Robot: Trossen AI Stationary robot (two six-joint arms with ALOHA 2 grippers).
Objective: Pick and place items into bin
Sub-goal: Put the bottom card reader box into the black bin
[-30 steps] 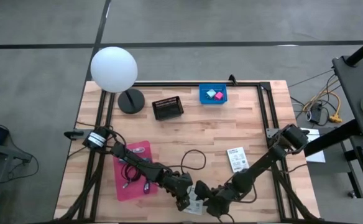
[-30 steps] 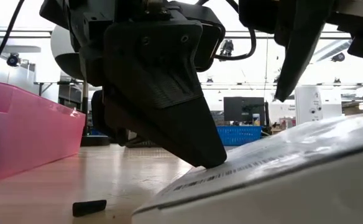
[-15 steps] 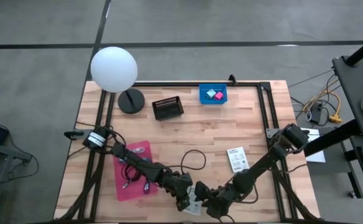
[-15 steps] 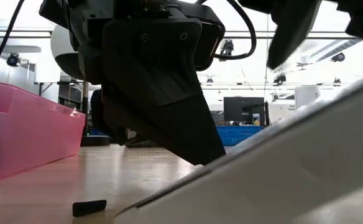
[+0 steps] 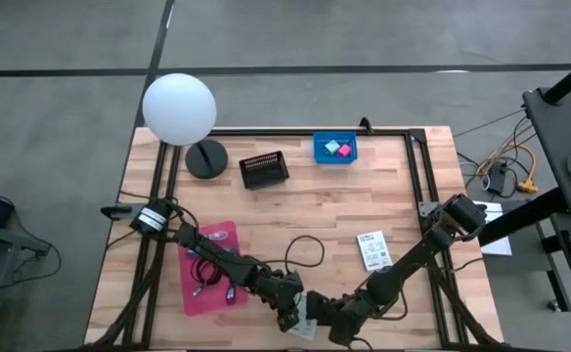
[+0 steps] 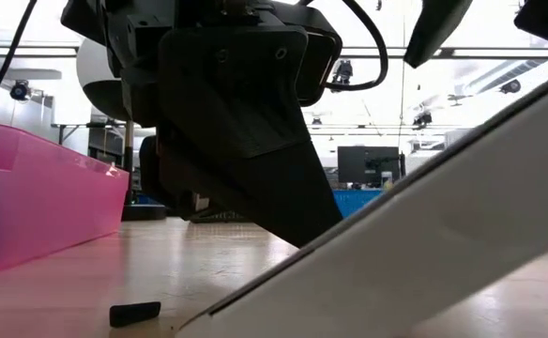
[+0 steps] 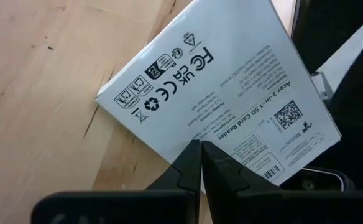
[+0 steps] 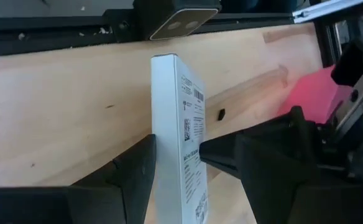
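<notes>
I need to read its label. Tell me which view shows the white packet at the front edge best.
The left wrist view: the white packet fills it, print facing the camera. The right wrist view shows its edge between the right claw; the low view an unreadable underside; the high view almost nothing.

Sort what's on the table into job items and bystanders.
Job: flat white printed box, between the right pincer's part-open fingers; white printed packet; blue plastic bin holding pink cube.
Bystanders: white globe lamp; black mesh basket.
</notes>
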